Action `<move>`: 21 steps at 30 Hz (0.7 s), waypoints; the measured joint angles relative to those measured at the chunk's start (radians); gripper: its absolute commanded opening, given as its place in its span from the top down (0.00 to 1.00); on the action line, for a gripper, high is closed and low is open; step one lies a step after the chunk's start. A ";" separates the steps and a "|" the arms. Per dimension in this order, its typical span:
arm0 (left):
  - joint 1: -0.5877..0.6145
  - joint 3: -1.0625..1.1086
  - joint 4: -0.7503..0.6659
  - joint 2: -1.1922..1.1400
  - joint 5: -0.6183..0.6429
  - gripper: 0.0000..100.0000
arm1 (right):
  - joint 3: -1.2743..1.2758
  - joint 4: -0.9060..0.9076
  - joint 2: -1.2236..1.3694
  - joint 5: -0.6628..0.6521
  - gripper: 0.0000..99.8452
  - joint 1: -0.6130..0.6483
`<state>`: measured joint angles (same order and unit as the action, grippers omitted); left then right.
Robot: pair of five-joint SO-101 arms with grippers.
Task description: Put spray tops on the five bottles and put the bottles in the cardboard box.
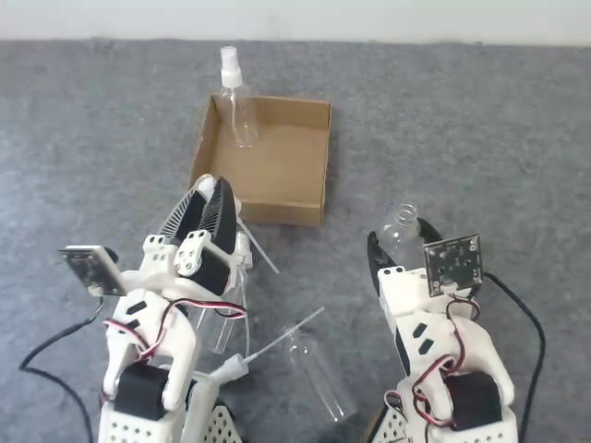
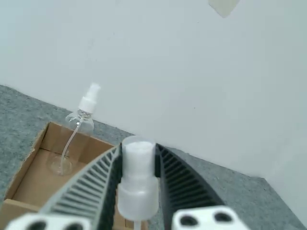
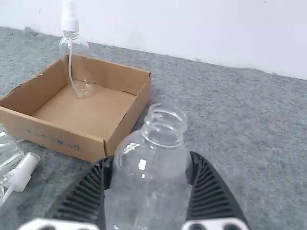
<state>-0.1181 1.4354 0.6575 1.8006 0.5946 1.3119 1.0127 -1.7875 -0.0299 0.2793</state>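
High view: you see grey carpet [image 1: 480, 120] and a white wall [image 1: 369, 18]. One capped bottle [image 1: 242, 115] stands in the cardboard box [image 1: 277, 175].
L wrist view: your left gripper [image 2: 138, 149] is clamped on a spray top [image 2: 138, 191] near the box. Its tube is cut off.
R wrist view: your right gripper [image 3: 151, 163] squeezes an open bottle [image 3: 163, 124] beside the box. The bottle's bottom is cut off.

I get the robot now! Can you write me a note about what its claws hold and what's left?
Left gripper: shut on a spray top.
Right gripper: shut on an open bottle.
Done: one topped bottle stands in the cardboard box.
To do: join the held top and bottle, box it, then finish the rest. A bare bottle and a loose top lie on the carpet between the arms.
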 measured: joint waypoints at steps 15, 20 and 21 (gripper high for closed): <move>0.075 0.000 -0.044 0.000 -0.002 0.99 | 0.058 -0.023 -0.012 0.000 0.99 0.074; 0.083 0.000 -0.044 0.000 -0.002 0.99 | 0.091 -0.066 -0.003 0.000 0.99 0.092; 0.080 0.000 -0.044 0.000 -0.002 0.99 | 0.091 -0.066 -0.003 0.000 0.99 0.091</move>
<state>-0.0384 1.4354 0.6130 1.8006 0.5930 1.4024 0.9467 -1.7906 -0.0299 0.3698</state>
